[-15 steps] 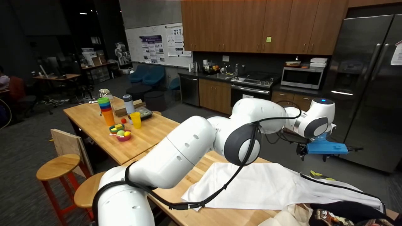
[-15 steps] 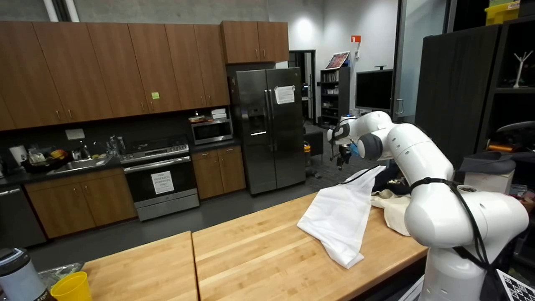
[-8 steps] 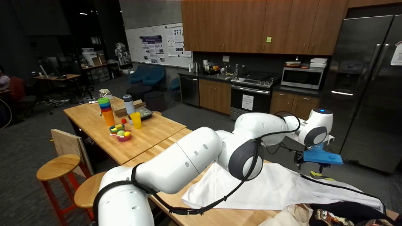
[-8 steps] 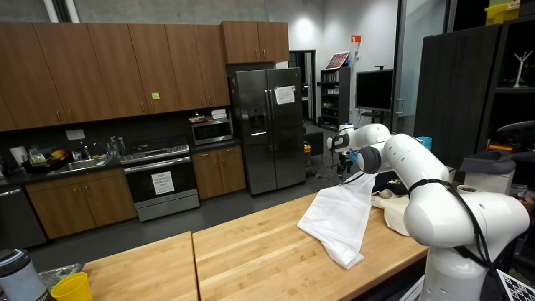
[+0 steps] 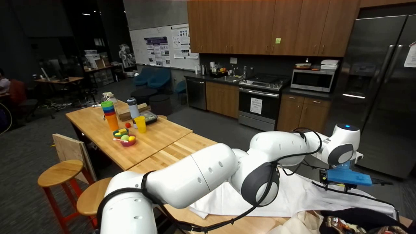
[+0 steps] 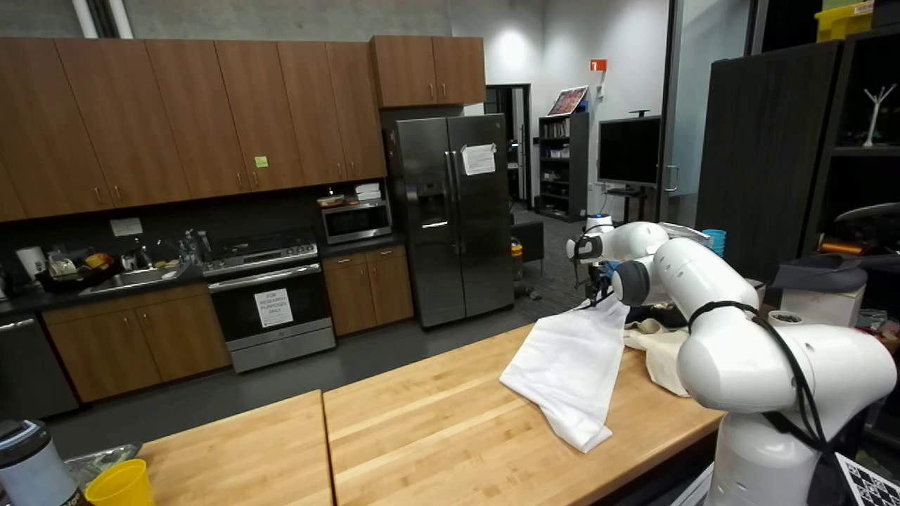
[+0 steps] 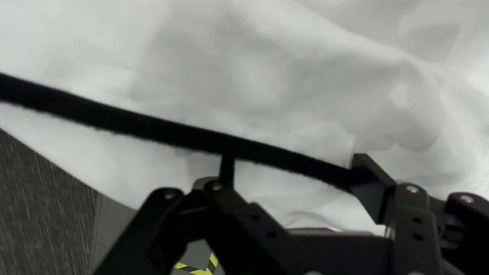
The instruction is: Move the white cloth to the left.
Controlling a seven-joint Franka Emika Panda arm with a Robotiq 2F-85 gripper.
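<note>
Hanging over the narrower part of the white cloth (image 6: 562, 379), with the gripper (image 7: 294, 166) released and its fingers (image 7: 372, 185) parted. Showing that gap most clearly in the wrist view, with a black strip (image 7: 153, 128) crossing it on a slant from between nine and ten o'clock toward four. Cannot tell whether touching strip or cloth. Seen also at four o'clock in an exterior view, parted beneath a blue casing (image 5: 349, 177). Find the cloth between four and five o'clock in both exterior views, wrinkled on the wooden table (image 6: 415, 414) and just beside a cream fabric (image 6: 668, 365). Hidden in part behind the arm (image 5: 208, 172) in an exterior view, but bared to its near corner in an exterior view with a screen (image 6: 631, 149) and a bookcase (image 6: 578, 169) near two o'clock. Filling most of the wrist view with pale folds, and leaving yellow-and-black tape (image 7: 211, 264) in sight between six and seven o'clock. Spotted only in an exterior view: stacked cups (image 5: 111, 117) at nine o'clock, a red bowl (image 5: 128, 143) between eight and nine, a round stool (image 5: 60, 170) at eight.
</note>
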